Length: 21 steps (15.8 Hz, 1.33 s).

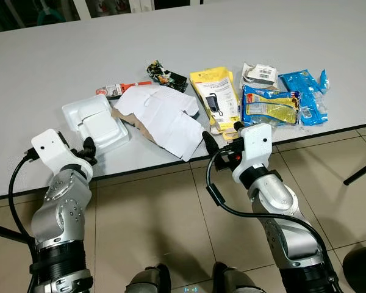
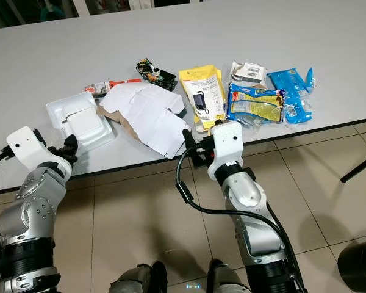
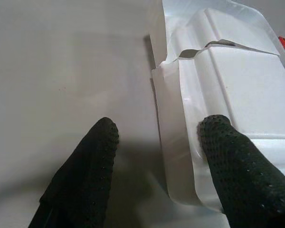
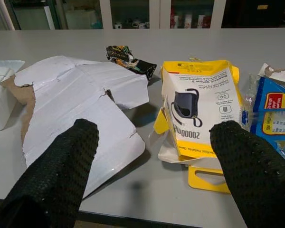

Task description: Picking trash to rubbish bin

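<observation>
white foam tray [image 1: 97, 122]: left of centre, lying flat, dented and cracked along one edge.
flattened white carton [image 1: 161, 119]: centre, torn brown edge at its left, spread flat.
yellow power-bank package [image 1: 216, 96]: right of centre, opened, lying face up.
blue and yellow snack bag [image 1: 270, 105]: right, crumpled.
blue wrapper [image 1: 308, 91]: far right.
red and white tube [image 1: 119, 88]: above the tray.
dark crumpled wrapper [image 1: 166, 76]: upper centre.

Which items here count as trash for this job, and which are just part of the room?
Job items:
white foam tray, left claw open at its edge
flattened white carton
yellow packet, right claw open before it
blue wrappers
dark crumpled wrapper
red-and-white packet

Just there:
grey table
tiled floor
</observation>
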{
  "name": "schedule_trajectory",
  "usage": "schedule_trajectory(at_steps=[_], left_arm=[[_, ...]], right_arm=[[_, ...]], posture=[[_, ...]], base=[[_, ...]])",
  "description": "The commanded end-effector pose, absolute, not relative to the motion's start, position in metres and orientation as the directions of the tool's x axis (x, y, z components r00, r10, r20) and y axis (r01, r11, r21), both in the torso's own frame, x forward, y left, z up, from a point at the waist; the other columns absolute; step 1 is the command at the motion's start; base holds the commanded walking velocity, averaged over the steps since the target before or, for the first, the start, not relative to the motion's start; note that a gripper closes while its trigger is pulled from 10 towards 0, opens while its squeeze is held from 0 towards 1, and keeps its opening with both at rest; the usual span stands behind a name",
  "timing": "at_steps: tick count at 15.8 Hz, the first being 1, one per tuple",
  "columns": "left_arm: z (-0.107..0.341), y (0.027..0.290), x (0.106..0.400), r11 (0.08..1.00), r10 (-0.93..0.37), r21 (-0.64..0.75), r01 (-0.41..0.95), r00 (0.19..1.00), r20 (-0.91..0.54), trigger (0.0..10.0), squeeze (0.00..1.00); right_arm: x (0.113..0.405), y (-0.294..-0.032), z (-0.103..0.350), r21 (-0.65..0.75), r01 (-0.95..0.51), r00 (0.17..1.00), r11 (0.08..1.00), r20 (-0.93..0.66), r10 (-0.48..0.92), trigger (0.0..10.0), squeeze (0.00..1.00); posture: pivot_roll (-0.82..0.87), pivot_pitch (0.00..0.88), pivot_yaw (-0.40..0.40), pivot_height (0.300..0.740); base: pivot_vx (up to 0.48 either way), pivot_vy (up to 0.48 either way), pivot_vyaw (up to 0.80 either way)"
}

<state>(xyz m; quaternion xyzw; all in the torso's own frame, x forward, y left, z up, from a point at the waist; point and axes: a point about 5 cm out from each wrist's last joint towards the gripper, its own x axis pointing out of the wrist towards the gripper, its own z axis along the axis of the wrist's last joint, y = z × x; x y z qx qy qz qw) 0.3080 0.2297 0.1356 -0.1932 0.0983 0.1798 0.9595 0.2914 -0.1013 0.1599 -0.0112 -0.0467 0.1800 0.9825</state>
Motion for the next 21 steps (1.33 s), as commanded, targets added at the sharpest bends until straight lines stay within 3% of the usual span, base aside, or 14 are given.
schedule_trajectory(at_steps=[1,9,17,21], left_arm=[[0.103,0.229,0.298,0.846,0.290,-0.316,-0.429,0.868,-0.402,0.0,0.00],[0.105,0.229,0.297,0.843,0.300,-0.325,-0.429,0.876,-0.378,0.0,0.00],[0.133,0.224,0.301,0.921,0.298,-0.196,-0.335,0.934,-0.200,0.0,0.00],[0.146,0.228,0.300,0.922,0.349,-0.135,-0.362,0.930,-0.112,0.0,0.00]], right_arm=[[0.290,-0.100,0.159,-0.040,-0.356,0.930,0.934,0.079,0.358,10.0,0.00],[0.290,-0.100,0.159,-0.044,-0.360,0.929,0.932,0.076,0.362,10.0,0.00],[0.290,-0.100,0.159,-0.043,-0.367,0.927,0.929,0.075,0.369,10.0,0.00],[0.291,-0.101,0.159,-0.046,-0.368,0.926,0.929,0.072,0.370,10.0,0.00]], posture=[[-0.07,0.188,0.062,0.740],[-0.07,0.194,0.052,0.740],[-0.06,0.195,0.045,0.740],[-0.07,0.192,0.042,0.740]], base=[[0.000,0.000,0.00],[0.000,0.000,0.00],[0.000,0.000,0.00],[0.000,0.000,0.00]])
